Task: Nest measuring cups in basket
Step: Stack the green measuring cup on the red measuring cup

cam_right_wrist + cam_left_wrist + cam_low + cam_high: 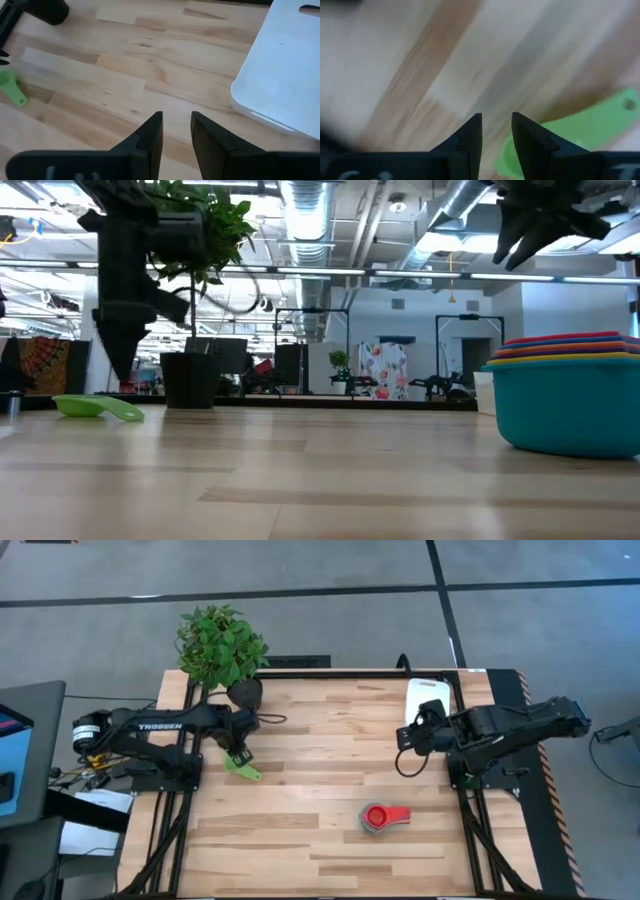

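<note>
A green measuring cup (243,769) lies alone on the table's left half, also seen in the low view (95,407) and the left wrist view (580,131). My left gripper (237,754) hangs part open just above the table beside that cup's bowl, fingers pointing down (121,375), (496,127). The other cups sit nested in a stack (378,817) near the table's near right, red on top and teal at the bottom (570,395). The white basket (428,698) rests at the far right (280,75). My right gripper (414,730) hovers part open, high, beside the basket (176,125).
A potted plant (222,645) in a dark pot (245,692) stands at the far left, just beyond my left gripper. Bare wood (320,740) stretches across the middle between the green cup, the stack and the basket. A black frame runs along the table edges.
</note>
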Controlling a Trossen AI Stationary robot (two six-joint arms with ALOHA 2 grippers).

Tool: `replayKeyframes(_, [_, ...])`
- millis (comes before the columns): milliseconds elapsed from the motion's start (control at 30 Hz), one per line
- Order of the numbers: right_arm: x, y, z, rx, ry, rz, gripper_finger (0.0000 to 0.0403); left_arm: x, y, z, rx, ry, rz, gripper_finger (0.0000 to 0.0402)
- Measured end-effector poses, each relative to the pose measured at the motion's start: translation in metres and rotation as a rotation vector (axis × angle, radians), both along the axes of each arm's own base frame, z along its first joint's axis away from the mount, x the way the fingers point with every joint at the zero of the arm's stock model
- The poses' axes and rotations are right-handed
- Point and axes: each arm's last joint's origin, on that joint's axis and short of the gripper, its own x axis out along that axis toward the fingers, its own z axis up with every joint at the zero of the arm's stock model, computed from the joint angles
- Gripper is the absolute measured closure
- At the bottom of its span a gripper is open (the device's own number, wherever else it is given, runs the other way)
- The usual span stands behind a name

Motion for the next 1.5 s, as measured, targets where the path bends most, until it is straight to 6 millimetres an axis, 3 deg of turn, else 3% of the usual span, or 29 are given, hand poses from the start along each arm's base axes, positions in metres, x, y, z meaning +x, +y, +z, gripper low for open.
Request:
replayKeyframes(100, [0.004,-0.002,-0.003,-0.005,0.022,-0.016,0.0278,-0.005,0.002,-0.001,-0.008,0.016,0.180,0.0308])
replayKeyframes(200, [0.010,-0.004,-0.006,-0.008,0.035,-0.035,0.0278,-0.009,0.002,-0.001,0.004,0.042,0.250,0.0308])
replayKeyframes(367, [0.019,-0.008,-0.011,0.006,0.069,-0.006,0.0278,-0.008,0.000,-0.004,-0.064,0.029,0.193,0.0308])
replayKeyframes(567, [0.020,-0.008,-0.012,0.039,0.088,0.028,0.0278,-0.018,-0.007,-0.026,-0.138,0.068,0.094,0.0308])
replayKeyframes(867, [0.016,-0.006,-0.011,0.077,0.112,0.094,0.0278,-0.010,-0.005,-0.031,-0.139,0.027,0.081,0.0311])
replayKeyframes(1133, [0.013,-0.003,-0.010,0.103,0.119,0.124,0.0278,-0.004,-0.005,-0.048,-0.257,0.098,0.328,0.0368])
replayKeyframes(1233, [0.011,0.003,-0.009,0.131,0.119,0.163,0.0278,0.001,-0.010,-0.048,-0.326,0.072,0.412,0.0393])
replayKeyframes(1333, [0.007,0.009,-0.010,0.148,0.150,0.208,0.0278,0.010,-0.017,-0.042,-0.265,0.011,0.517,0.0392])
replayKeyframes(1500, [-0.010,0.021,-0.014,0.158,0.279,0.221,0.0278,0.042,-0.038,-0.031,-0.233,-0.256,0.623,0.0392])
